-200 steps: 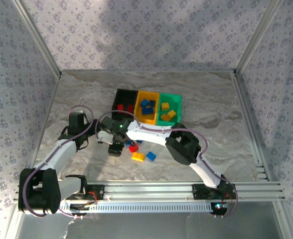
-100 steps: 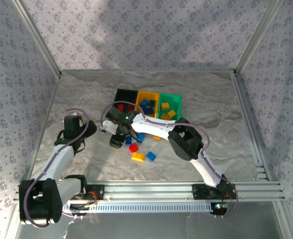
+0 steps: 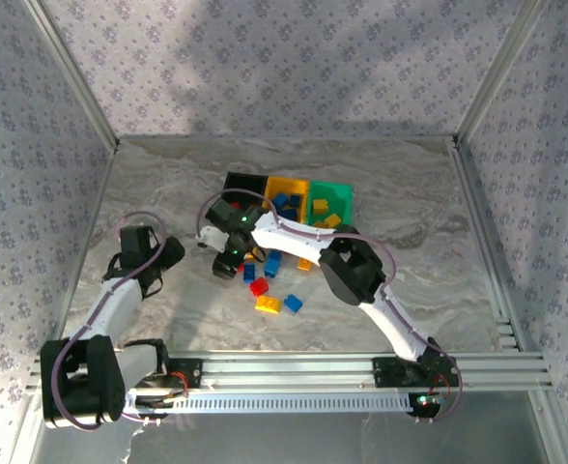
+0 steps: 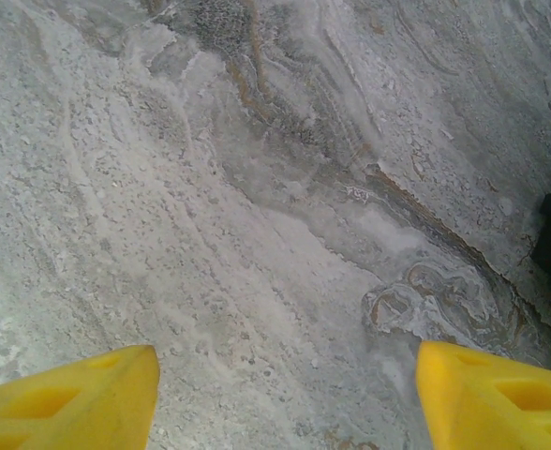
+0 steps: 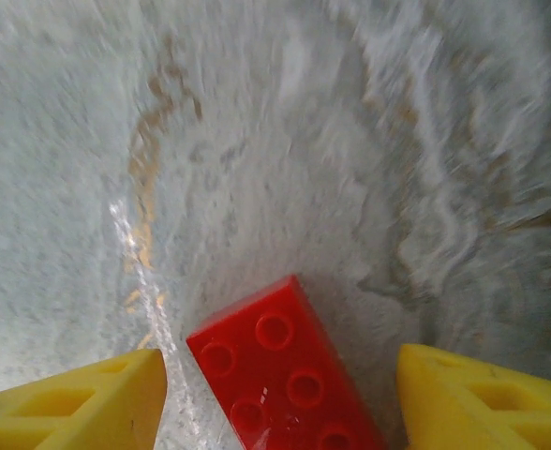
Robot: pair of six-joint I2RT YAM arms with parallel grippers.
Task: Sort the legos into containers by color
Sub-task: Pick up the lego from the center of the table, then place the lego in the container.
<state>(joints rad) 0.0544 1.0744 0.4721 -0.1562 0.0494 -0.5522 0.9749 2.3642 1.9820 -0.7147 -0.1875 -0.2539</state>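
Since a second ago the left arm has drawn back to the left side of the bench (image 3: pixel 410 222), well apart from the loose legos, and the right arm's wrist has moved farther up toward the black bin (image 3: pixel 245 179).

Now the left gripper (image 4: pixel 287 361) hangs over bare marbled bench with its yellow fingers (image 4: pixel 79 403) spread and nothing between them. The right gripper (image 3: pixel 228 264) sits just off the near left corner of the black bin. In the right wrist view its fingers (image 5: pixel 482 403) are open around a red lego (image 5: pixel 275 366), which lies at a slant between them, studs up and sharp against a blurred bench.

Three bins stand in a row, touching: the black bin on the left, the yellow-orange bin (image 3: pixel 289 181) in the middle, the green bin (image 3: pixel 350 203) on the right. Blue legos (image 3: pixel 286 203) lie in the yellow-orange bin and yellow legos (image 3: pixel 321 206) in the green one. The right arm covers much of the black bin, so I cannot tell what it holds.

Loose on the bench, nearer the arm bases than the bins, are a loose red lego (image 3: pixel 258 287), a yellow lego (image 3: pixel 268 304) and a blue lego (image 3: pixel 293 304). Another blue brick (image 3: pixel 272 263) and an orange-yellow brick (image 3: pixel 304 264) lie closer to the bins.
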